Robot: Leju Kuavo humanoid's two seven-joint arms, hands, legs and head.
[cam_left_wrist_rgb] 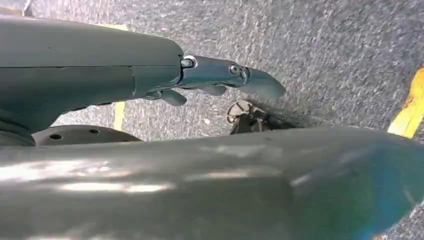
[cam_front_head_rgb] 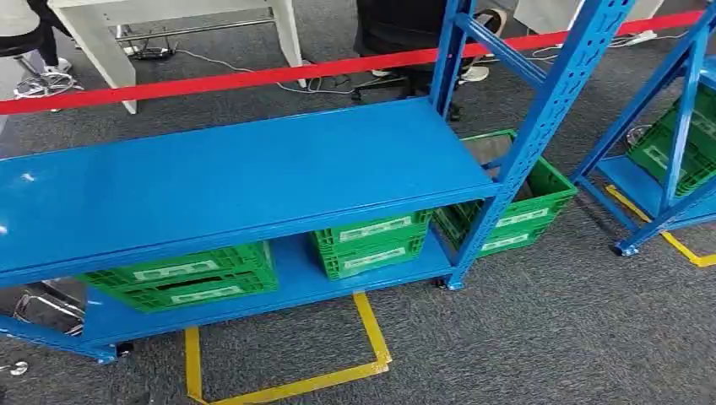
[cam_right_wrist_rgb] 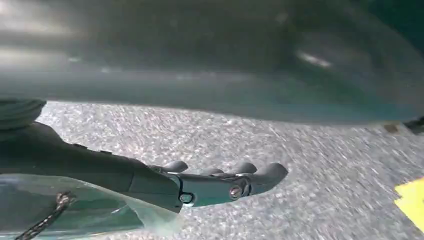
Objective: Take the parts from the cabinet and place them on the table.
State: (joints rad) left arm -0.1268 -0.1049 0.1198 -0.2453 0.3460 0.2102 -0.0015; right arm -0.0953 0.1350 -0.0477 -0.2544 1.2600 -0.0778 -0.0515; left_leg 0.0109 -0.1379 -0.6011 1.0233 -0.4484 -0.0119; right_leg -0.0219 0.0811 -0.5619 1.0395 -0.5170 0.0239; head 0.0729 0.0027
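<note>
A blue metal rack (cam_front_head_rgb: 236, 169) stands in front of me, its middle shelf bare. Two stacks of green crates (cam_front_head_rgb: 181, 274) (cam_front_head_rgb: 371, 245) sit on its bottom shelf, their contents hidden under the shelf above. A third stack of green crates (cam_front_head_rgb: 515, 211) rests on the floor behind the rack's right post. My left hand (cam_left_wrist_rgb: 220, 80) hangs over the grey carpet with its fingers stretched out, holding nothing. My right hand (cam_right_wrist_rgb: 220, 182) hangs the same way above the carpet, fingers straight and empty.
A red barrier tape (cam_front_head_rgb: 253, 78) runs behind the rack. A second blue rack (cam_front_head_rgb: 667, 181) with a green crate (cam_front_head_rgb: 684, 143) stands at the right. Yellow floor tape (cam_front_head_rgb: 371, 337) marks a box at the rack's front. A white table leg (cam_front_head_rgb: 93, 42) and a person's legs (cam_front_head_rgb: 397, 34) lie beyond.
</note>
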